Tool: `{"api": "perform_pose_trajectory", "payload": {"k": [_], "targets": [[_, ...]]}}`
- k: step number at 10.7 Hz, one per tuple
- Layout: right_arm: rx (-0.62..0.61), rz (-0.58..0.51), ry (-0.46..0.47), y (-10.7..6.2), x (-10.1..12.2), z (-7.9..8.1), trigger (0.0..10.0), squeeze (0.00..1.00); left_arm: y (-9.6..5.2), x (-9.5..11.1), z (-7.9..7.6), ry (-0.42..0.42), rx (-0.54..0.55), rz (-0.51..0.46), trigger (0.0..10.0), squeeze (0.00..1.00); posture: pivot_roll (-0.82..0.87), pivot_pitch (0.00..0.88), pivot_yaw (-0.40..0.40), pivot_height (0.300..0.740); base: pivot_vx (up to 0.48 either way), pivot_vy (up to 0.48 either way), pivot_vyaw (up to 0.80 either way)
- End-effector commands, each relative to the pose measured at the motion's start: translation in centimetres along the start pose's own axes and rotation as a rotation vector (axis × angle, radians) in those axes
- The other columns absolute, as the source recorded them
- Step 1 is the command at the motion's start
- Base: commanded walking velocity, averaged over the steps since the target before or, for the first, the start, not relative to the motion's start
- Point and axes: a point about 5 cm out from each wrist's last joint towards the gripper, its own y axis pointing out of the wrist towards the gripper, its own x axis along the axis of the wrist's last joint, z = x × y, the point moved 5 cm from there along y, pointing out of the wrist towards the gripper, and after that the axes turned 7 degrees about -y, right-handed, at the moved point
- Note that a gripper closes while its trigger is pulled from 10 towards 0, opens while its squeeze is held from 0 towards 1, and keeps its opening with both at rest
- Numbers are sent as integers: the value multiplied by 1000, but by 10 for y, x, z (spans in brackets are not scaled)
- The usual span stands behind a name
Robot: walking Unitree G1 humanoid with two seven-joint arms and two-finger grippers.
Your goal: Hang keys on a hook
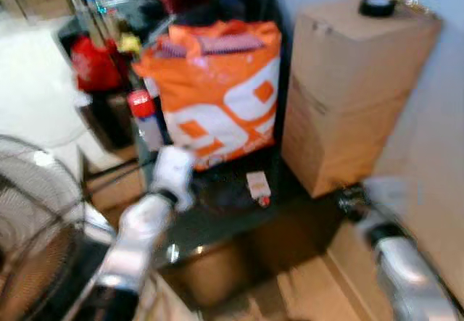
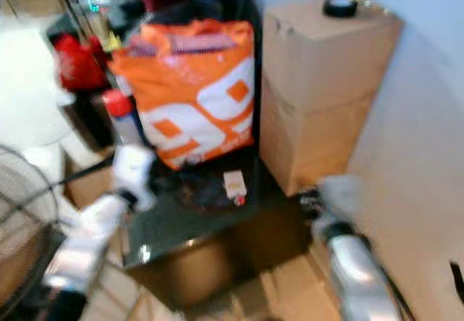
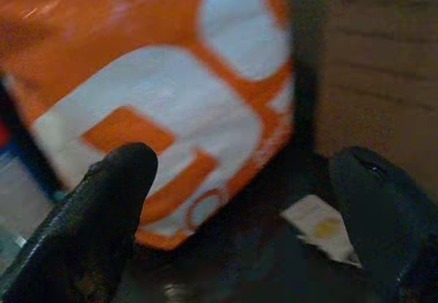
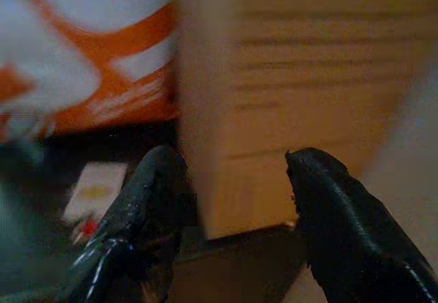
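Keys cannot be made out; head views blurred: small card on dark table, orange bag behind. Left wrist: left gripper fingers spread wide before bag. Right wrist: right gripper fingers apart facing cardboard box.

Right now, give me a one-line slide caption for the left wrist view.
Open left claw faces an orange and white bag and a small card on a dark table.

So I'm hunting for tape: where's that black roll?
In the left eye view, the black roll lies on top of the tall cardboard box, by the wall, right of the orange bag.
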Motion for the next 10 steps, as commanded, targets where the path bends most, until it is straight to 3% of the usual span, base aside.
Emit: {"api": "perform_pose_trajectory", "payload": {"k": [1, 2, 4, 6, 7, 8, 10], "targets": [[7, -9, -4, -1, 0, -3, 10000, 0, 4, 2, -5, 1, -12, -6, 10000, 263, -203, 15, 90, 740, 330, 0, 800], [36, -2, -3, -2, -1, -1, 10000, 0, 3, 2, -5, 2, -12, -6, 10000, 263, -203, 15, 90, 740, 319, 0, 538], [397, 103, -179, -20, -31, 32, 10000, 0, 0, -6, -9, 46, -41, 20, 10000, 239, -205, 24, 84, 740, 0, 0, 0], [421, 76, -148, -18, -27, 27, 10000, 0, -6, -13, -12, 54, -79, 50, 10000, 243, -208, 39, 79, 740, 0, 0, 0], [391, 86, -115, -8, -25, 26, 10000, 106, -9, -25, -17, 86, -138, 106, 10000, 251, -209, 50, 80, 740, 0, 0, 0], [315, 123, -34, 9, -29, 23, 10000, 1000, -13, -40, -28, 132, -242, 170, 10000, 259, -206, 63, 75, 740, 0, 0, 0], [244, 153, 75, 26, -35, 30, 10000, 1000, -16, -45, -44, 123, -387, 204, 10000, 259, -210, 96, 70, 740, 0, 0, 0]]}}
